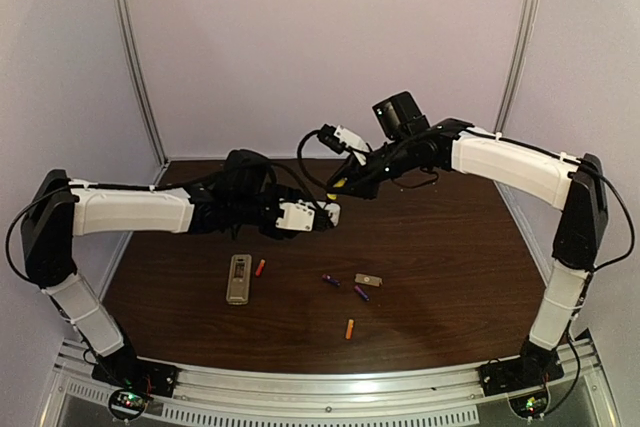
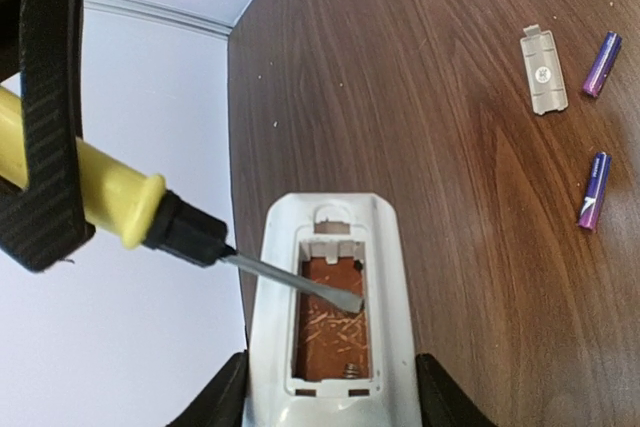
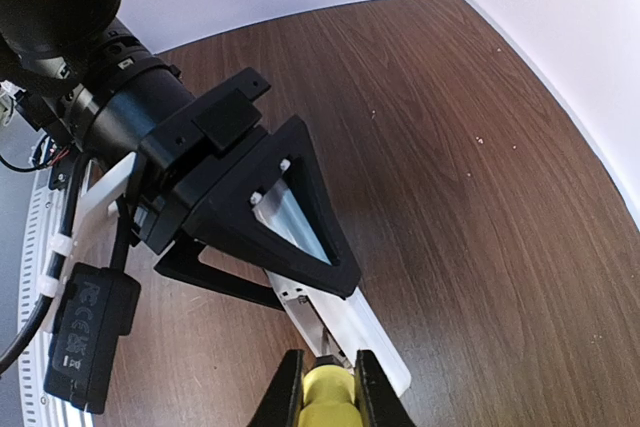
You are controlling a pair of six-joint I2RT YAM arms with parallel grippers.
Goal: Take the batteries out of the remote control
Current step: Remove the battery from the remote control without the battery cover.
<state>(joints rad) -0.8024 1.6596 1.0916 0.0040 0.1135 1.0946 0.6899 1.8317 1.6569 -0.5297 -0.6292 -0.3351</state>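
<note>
Gripping a white remote (image 2: 390, 287) by its long sides in the left claw (image 2: 332, 399), off the bench (image 2: 400, 67), back turned to the wrist camera. Clenched in the right claw (image 3: 325, 387): a yellow screwdriver (image 2: 100, 187), blade tip poked into the open bay. Nothing in that bay but pale-flecked brown board and a spring at the near end.

Lying loose on the bench, all four cells:
- red battery (image 1: 260, 267), just beside a grey remote (image 1: 237, 279)
- two purple batteries, one (image 2: 601, 63) just beside the grey cover (image 2: 543, 71), the other (image 2: 594, 190) near it
- orange battery (image 1: 349, 328), nearer the arm bases and apart from the rest

Judging by that, probably done with the white remote. No telling about anything inside the grey remote.

Handling, as a guess: light, rigid, smooth and round, so apt to roll away or squirt out of a pinch. Best taken across the middle of the barrel, fingers square to its length, closing gently. Worth drawing the blade straight out of the bay, to avoid scraping spring or board.
</note>
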